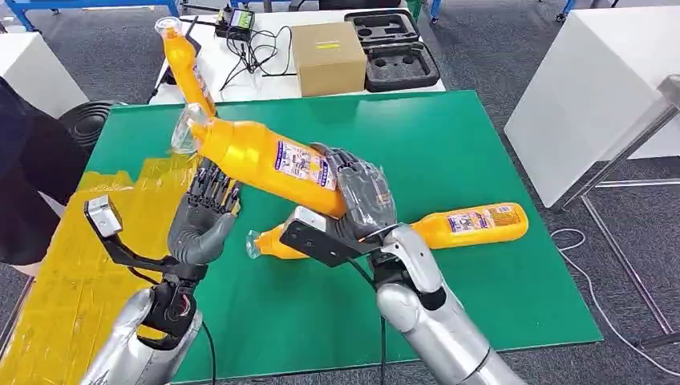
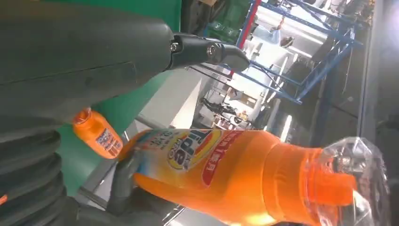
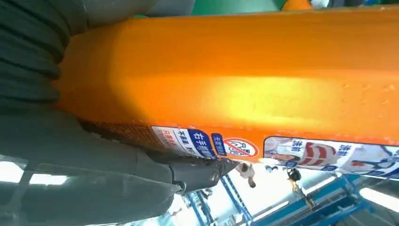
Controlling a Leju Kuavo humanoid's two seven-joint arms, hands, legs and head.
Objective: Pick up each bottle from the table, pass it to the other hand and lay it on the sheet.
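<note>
The green worktop [image 1: 481, 200] spans the head view, with a yellow sheet [image 1: 56, 273] laid over its edge toward nine o'clock. Above the worktop's middle the right hand [image 1: 361, 200] grips the base end of a held orange bottle [image 1: 265, 160], fingers wrapped round its labelled body; the bottle slants with its plastic-wrapped cap toward ten o'clock. The left hand [image 1: 204, 216] is raised just below the bottle's neck, fingers spread and pointing up, holding nothing; whether they touch the bottle I cannot tell. A lying bottle [image 1: 449, 227] rests on its side on the worktop at about four o'clock from the hands, partly behind the right wrist. A far bottle [image 1: 186, 68] stands upright at eleven o'clock. Beyond the worktop, at twelve o'clock, sits a cardboard box [image 1: 327, 58].
</note>
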